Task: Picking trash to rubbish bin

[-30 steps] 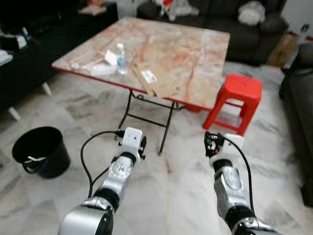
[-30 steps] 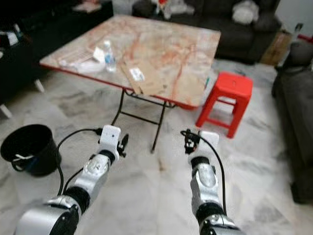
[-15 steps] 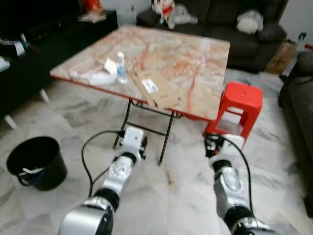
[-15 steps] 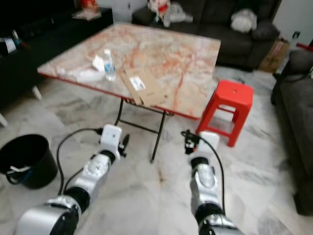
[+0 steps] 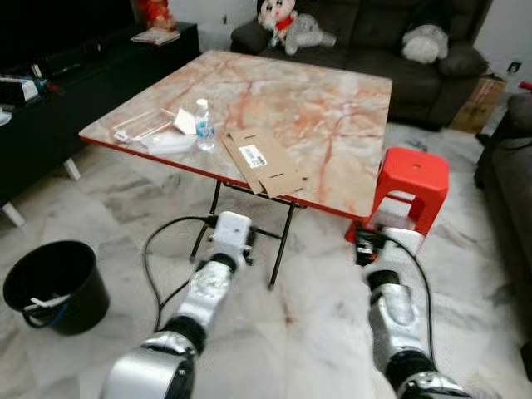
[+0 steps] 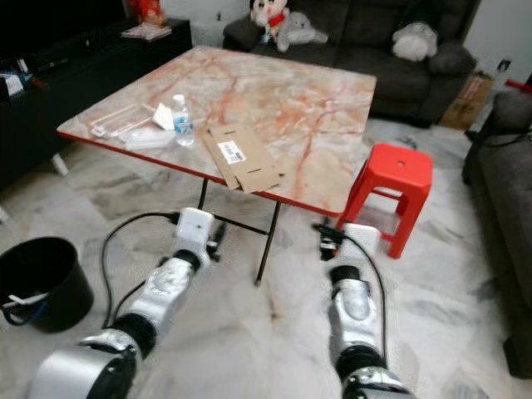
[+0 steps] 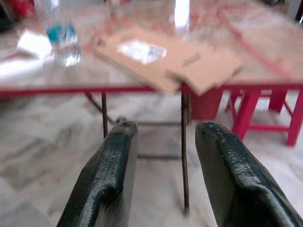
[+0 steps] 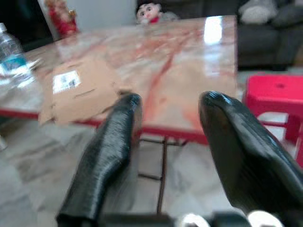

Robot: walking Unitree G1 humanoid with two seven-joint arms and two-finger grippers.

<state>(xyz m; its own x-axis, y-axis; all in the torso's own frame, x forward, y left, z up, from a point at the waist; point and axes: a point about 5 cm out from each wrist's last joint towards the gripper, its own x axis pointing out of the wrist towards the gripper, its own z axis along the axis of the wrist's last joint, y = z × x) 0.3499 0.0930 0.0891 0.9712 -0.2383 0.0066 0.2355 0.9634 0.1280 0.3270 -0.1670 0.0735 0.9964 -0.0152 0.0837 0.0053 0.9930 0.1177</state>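
The desk (image 5: 332,108) looms nearer; both the left hand (image 7: 163,142) and right hand (image 8: 165,123) are spread, empty; bottle (image 7: 59,40) blurred, cut off.

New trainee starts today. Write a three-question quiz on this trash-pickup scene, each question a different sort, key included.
1. True or false: the flattened cardboard overhangs the near edge of the table.
2. What stands upright beside the cardboard? A) water bottle B) mug C) vase
3. Fill in: the black rubbish bin sits on the floor to the robot's ____.

Key
1. True.
2. A, the water bottle.
3. Left. Both the left gripper and the right gripper are open, holding nothing, short of the table.
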